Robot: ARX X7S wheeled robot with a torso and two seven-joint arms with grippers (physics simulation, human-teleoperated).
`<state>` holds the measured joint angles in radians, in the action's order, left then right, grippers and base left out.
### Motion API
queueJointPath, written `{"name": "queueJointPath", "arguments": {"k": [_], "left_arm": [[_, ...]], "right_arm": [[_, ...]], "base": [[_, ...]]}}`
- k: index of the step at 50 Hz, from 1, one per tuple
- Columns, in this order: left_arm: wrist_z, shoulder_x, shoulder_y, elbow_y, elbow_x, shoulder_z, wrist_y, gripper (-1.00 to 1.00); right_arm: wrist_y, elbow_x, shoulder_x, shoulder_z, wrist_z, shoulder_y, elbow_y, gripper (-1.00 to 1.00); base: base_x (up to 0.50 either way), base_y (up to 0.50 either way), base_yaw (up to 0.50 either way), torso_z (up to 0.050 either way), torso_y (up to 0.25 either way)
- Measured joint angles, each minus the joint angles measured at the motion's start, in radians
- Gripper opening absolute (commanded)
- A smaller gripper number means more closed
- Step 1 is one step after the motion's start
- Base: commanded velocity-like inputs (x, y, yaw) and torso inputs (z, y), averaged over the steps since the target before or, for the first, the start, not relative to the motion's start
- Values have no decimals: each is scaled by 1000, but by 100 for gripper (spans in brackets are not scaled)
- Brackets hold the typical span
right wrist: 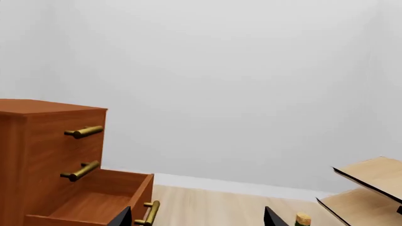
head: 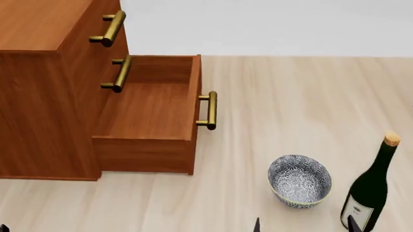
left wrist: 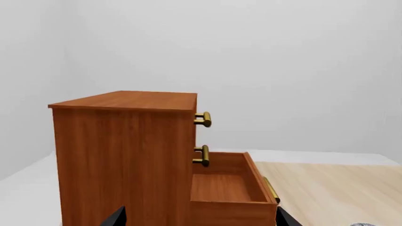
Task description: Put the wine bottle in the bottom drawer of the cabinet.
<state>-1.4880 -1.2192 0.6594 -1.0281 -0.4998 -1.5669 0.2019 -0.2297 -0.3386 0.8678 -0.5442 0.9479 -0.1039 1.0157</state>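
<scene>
Bottom drawer open, bottle waiting

Your dark green glass wine bottle stands on the counter beside the patterned bowl — apart from the reddish-brown cabinet's pulled-out bottom drawer; both jaws spread, empty.

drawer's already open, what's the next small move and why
Probably bring the right pincer toward the wine bottle and close on it. The bottom drawer is pulled out and looks bare inside, while the bottle stands upright on the table beside the bowl, not held. The right pincer's tips show open just in front of it, so it is the nearer arm.
</scene>
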Motion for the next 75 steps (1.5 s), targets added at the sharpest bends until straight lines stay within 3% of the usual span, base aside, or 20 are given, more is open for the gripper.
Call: {"name": "queueJointPath", "arguments": {"k": [43, 75], "left_arm": [[-56, 2, 128, -15, 17, -143, 6, 100], [-68, 2, 154, -16, 24, -173, 11, 100]], "right_arm": [[20, -3, 10, -32, 1, 19, -8, 100], [25, -15, 42, -30, 32, 21, 3, 100]], "base": [[287, 45, 0, 0, 1], [165, 0, 0, 0, 0]]}}
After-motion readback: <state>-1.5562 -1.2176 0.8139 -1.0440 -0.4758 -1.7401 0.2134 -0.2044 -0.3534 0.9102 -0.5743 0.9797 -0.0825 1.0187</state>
